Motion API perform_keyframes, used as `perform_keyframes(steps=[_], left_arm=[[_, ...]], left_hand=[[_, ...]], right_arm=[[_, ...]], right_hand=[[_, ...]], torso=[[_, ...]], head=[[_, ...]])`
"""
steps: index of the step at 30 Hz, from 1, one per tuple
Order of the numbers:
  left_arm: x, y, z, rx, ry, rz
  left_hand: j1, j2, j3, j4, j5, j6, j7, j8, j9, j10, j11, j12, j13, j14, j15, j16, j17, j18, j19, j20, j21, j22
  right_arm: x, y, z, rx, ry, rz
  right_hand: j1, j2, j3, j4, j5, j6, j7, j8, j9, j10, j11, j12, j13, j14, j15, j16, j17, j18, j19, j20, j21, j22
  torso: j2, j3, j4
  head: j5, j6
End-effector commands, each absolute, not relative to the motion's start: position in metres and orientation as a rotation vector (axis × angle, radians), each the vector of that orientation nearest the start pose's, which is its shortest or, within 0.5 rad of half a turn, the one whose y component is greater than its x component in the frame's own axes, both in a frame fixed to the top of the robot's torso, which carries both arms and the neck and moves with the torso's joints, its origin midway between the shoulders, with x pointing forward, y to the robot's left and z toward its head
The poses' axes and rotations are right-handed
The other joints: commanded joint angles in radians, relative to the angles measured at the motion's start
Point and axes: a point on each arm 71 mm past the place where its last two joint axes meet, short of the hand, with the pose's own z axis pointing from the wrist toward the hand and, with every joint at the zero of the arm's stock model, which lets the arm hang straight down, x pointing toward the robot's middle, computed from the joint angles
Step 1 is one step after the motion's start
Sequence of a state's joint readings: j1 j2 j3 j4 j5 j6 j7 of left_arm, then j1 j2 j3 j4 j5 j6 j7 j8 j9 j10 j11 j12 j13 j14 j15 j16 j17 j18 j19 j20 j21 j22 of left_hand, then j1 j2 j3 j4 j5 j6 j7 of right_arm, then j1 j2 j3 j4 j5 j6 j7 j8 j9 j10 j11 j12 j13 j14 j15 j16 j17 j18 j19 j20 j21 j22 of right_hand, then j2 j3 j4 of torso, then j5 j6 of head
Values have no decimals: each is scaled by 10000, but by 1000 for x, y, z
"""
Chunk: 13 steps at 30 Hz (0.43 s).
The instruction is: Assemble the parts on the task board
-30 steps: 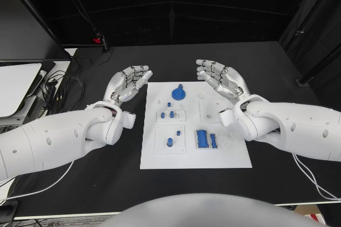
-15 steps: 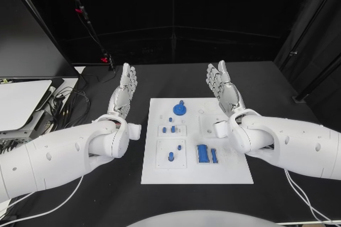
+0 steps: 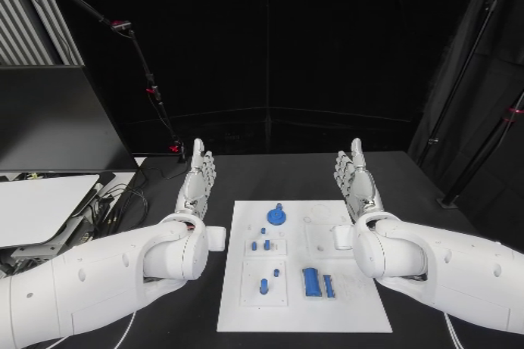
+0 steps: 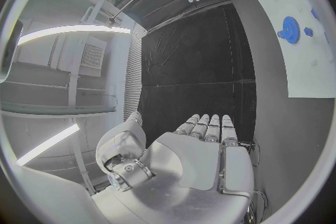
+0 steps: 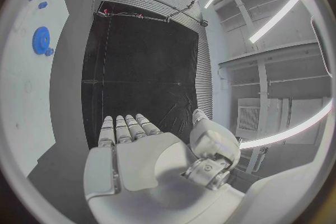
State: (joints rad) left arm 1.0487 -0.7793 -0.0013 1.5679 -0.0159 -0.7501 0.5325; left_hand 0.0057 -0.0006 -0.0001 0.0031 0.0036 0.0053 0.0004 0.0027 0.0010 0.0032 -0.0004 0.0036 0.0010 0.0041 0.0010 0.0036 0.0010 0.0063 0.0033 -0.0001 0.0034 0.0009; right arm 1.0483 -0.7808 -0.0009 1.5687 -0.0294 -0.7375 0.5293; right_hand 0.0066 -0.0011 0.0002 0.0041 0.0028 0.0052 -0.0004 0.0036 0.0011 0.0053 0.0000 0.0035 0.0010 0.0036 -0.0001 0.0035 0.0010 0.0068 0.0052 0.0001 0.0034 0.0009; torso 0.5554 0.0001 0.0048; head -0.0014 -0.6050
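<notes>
1. The black table [image 3: 437, 175] carries the task board, a white rectangular plate [image 3: 350, 319], and I take this board as the landmark for all places; its long axis runs from the robot's side to the far side
2. The left hand [image 3: 198, 179], white and many-fingered, stands upright just beside the far left corner of the board, with fingers straight and side by side, holding nothing; the left wrist view shows the same flat palm [image 4: 203, 151]
3. The right hand [image 3: 356, 179] stands in the same manner just beside the far right corner, fingers straight, together, and without a part in them
4. The blue round gear-like part [image 3: 276, 215] sits on the far end of the board, near its middle line
5. The two blue bar-shaped parts [image 3: 318, 282] lie near the robot's end, long axes parallel to the board's long axis
6. Small blue pegs [image 3: 261, 244] stand in the left half of the board
7. Whether the assembly is early or finished I cannot judge; for any reach, a hand should come down from above, slowly, not sweeping over the pegs
</notes>
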Motion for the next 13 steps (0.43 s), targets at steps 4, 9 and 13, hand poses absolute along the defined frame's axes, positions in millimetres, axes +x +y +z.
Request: perform_keyframes(steps=[4, 9, 13], left_arm=[[462, 192, -224, -12089, 12178, -12289], [462, 192, -224, -12089, 12178, -12289], [462, 192, -224, -12089, 12178, -12289]], left_hand=[[-57, 6, 1, -31, -36, -53, -4, -27, -10, -32, 4, -36, -10, -41, -10, -36, -10, -63, -33, 1, -34, -9], [-57, 6, 1, -31, -36, -53, -4, -27, -10, -32, 4, -36, -10, -41, -10, -36, -10, -63, -33, 1, -34, -9], [-57, 6, 1, -31, -36, -53, -4, -27, -10, -32, 4, -36, -10, -41, -10, -36, -10, -63, -33, 1, -34, -9]], right_arm=[[462, -192, -224, 12089, 12178, 12289], [462, -192, -224, 12089, 12178, 12289], [462, -192, -224, 12089, 12178, 12289]], right_hand=[[-66, 11, -2, -41, -28, -52, 4, -36, -11, -53, 0, -35, -10, -36, 1, -35, -10, -68, -52, -1, -34, -9], [-66, 11, -2, -41, -28, -52, 4, -36, -11, -53, 0, -35, -10, -36, 1, -35, -10, -68, -52, -1, -34, -9], [-66, 11, -2, -41, -28, -52, 4, -36, -11, -53, 0, -35, -10, -36, 1, -35, -10, -68, -52, -1, -34, -9]], torso=[[-112, -1, -48], [-112, -1, -48], [-112, -1, -48]], head=[[14, 50], [14, 50], [14, 50]])
